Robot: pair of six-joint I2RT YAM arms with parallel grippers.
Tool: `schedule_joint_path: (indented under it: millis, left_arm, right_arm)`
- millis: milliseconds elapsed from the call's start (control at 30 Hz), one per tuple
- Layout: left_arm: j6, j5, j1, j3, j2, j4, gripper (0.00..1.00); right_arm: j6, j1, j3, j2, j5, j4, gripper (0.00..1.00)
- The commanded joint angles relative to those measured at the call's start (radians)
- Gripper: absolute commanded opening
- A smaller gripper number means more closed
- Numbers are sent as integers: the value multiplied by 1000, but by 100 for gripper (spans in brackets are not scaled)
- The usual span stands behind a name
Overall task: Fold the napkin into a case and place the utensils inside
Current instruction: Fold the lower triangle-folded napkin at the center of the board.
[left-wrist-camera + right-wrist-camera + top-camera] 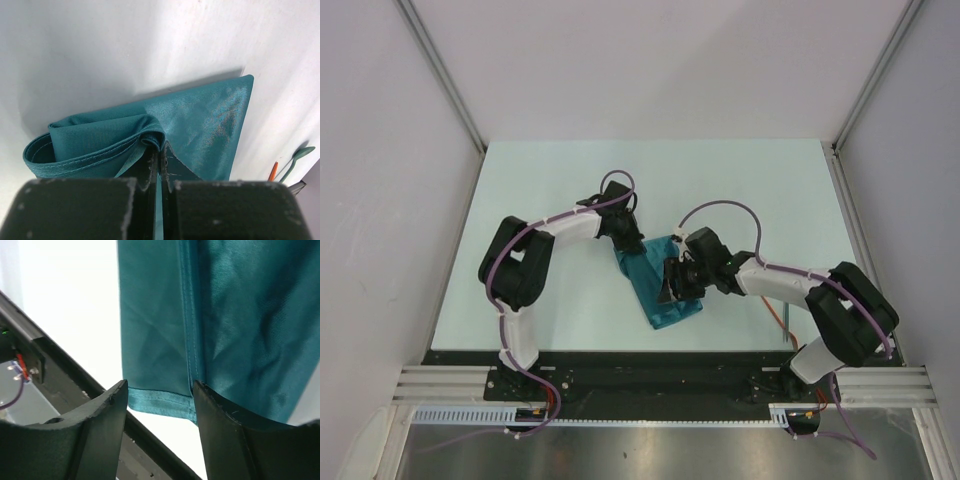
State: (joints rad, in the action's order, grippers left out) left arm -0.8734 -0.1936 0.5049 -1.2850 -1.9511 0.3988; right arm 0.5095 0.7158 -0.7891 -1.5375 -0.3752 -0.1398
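Folding step in hand. Napkin [645, 278] lies mid-table, folded narrow. Left gripper [160, 156] is pinched shut on its far fold. Right gripper [160, 386] hangs spread over the near hem, holding nothing. We judge the next move needs a fresh grip there. Utensil [272, 171] lies to the right.

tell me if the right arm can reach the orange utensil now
Probably yes. The right gripper is open and empty at the napkin, and the orange utensil lies uncovered on the table near it. It sits close to that arm's forearm, so the arm would have to pull back.
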Motion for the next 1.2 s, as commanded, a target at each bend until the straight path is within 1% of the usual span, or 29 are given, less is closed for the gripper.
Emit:
schedule_joint_path:
  millis: [0,167,300,433,467,533,567,633,667,733,767,867,1000,1100,1167]
  left_arm:
    - [2,0,6,-30,12,-17,0]
    - [36,-12,7,-22,30,2,0]
    - [47,-9,9,10,58,-3,0]
    - [54,-12,9,10,60,-2,1]
    - [54,-10,9,7,58,3,1]
    - [56,-10,9,6,58,0,2]
    - [56,-9,9,3,58,-2,2]
    - [54,-10,9,1,63,-5,5]
    - [56,-10,9,1,61,-6,5]
    - [51,-18,9,1,58,-15,8]
    - [48,-23,9,0,54,-24,8]
    - [40,-35,9,-7,43,-37,8]
    - [28,-47,11,-13,24,-55,8]
    - [24,-43,11,-16,20,-60,8]
    - [24,-41,12,-11,21,-58,11]
  right_arm:
    - [-61,1,-44,-19,73,-49,61]
    - [-91,-6,-48,-33,94,-66,63]
    - [-91,-4,-52,-53,65,-49,63]
    - [-60,10,-42,-72,33,-5,59]
    - [-51,17,-41,-72,18,2,52]
    - [-22,22,-27,-73,1,32,42]
    - [-10,24,-21,-70,-19,46,35]
    - [15,27,-4,-69,-39,100,29]
    - [35,25,10,-72,-59,111,23]
    - [55,25,19,-96,-67,129,17]
    - [69,25,24,-104,-79,149,10]
    - [90,24,42,-127,-90,196,1]
    - [129,10,60,-127,-85,230,0]
    - [132,1,73,-99,-62,217,0]
    - [132,-12,76,-75,-56,197,0]
